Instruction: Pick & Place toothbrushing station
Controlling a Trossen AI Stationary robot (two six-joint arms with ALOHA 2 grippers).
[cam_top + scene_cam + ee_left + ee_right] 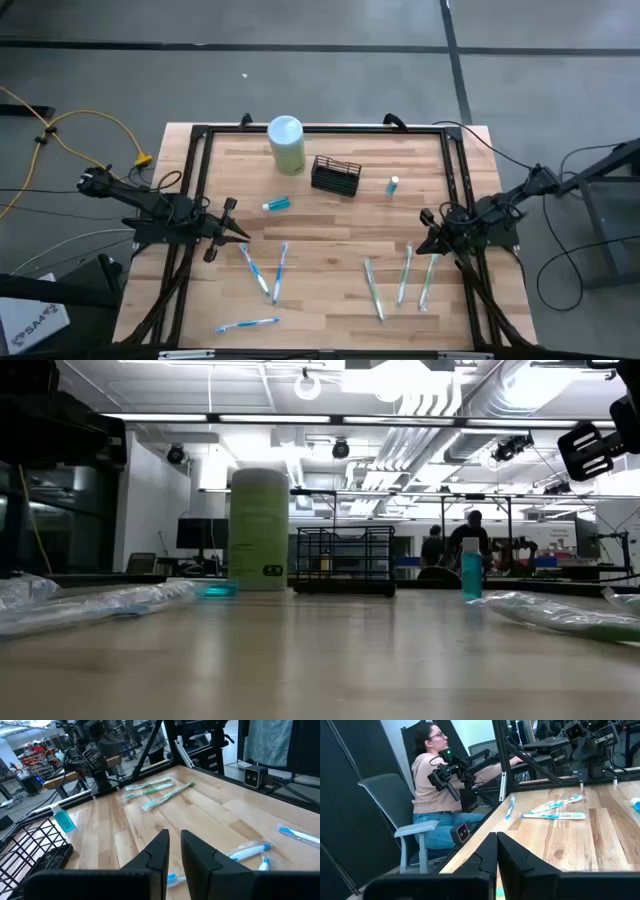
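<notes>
Both arms waited at the table's sides; the toothbrushing station (336, 176) stood just beside the green canister (286, 144).
Only the right wrist view showed a seated person (437, 795). The left gripper (173, 851) was slightly parted, empty; the right gripper (496, 851) was closed, empty. No writing was readable.

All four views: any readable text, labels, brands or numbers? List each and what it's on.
"SA4" or similar, partly cut off: white sheet on the floor left of the table, high view; reading uncertain.
Dark label patch on the pale green cylindrical canister, low view: too blurred to read.
Small blue bottle: no legible print.
Black wire-mesh basket, wrapped toothbrushes: no text visible.
Wrist views: nothing readable.
</notes>
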